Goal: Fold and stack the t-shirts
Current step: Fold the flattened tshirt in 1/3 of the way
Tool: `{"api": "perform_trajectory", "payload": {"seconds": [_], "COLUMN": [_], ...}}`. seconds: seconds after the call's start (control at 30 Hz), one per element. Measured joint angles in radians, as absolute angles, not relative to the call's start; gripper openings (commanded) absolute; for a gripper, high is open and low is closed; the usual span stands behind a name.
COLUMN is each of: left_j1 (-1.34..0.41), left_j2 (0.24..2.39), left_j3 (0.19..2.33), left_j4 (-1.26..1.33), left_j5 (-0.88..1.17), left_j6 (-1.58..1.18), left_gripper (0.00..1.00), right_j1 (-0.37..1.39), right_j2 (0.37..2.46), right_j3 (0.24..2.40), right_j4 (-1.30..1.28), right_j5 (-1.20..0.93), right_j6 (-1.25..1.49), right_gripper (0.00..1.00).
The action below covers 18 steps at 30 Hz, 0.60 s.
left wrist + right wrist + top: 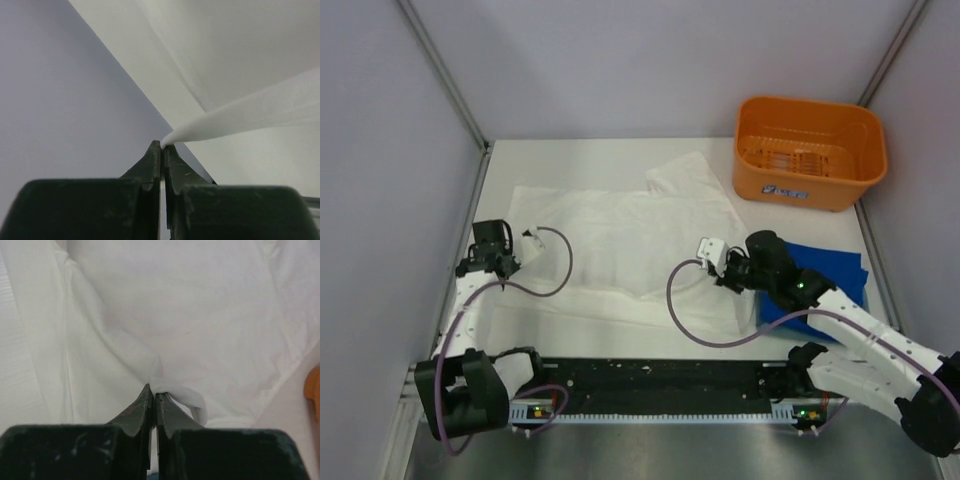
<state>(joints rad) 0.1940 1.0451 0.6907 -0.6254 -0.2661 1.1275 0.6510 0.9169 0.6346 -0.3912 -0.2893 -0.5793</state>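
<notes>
Looking down at a plain white counter point(620, 165), boxed in by pale grey-lilac walls point(620, 60) on the left, back and right, with metal rails point(445, 75) running up the back corners. Got an orange basket point(810, 150) parked in the far right corner. Also a black strip point(660, 380) along the near edge, between the two arm bases.

Spread across the middle of the counter: the white t-shirt point(620, 235), mostly flat, a bit rumpled, one corner reaching toward the basket. Just right of it, near the right wall and in front of the basket: the blue t-shirt point(835, 268), lying flat and partly hidden under the right arm.

Left claw point(161, 150) clamped tight on a pinch of the white t-shirt's left edge, cloth stretching away from the tips in a narrow fold. Right claw point(152, 392) same deal, closed on a small bunched fold near the shirt's right side.
</notes>
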Motion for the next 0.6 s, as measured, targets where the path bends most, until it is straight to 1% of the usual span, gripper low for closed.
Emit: {"api": "perform_trajectory", "payload": {"seconds": [0.1,0.3,0.6], "left_j1": [0.194,0.194,0.194], "left_j2": [1.114,1.222,1.293], "left_j3": [0.733,0.76,0.772], "left_j4": [-0.585,-0.525,-0.452], "left_j5": [-0.251,-0.242,-0.247], "left_j6": [1.103,1.076,1.048], "left_gripper": [0.0,0.0,0.0], "right_j1": [0.613,0.542,0.485], "right_j2": [0.937,1.024,1.058], "right_j3": [0.598,0.549,0.521], "right_j4": [-0.228,-0.004,0.179], "right_j5": [-0.247,-0.205,-0.215], "right_j6": [-0.569,-0.57,-0.585], "right_gripper": [0.0,0.0,0.0]}}
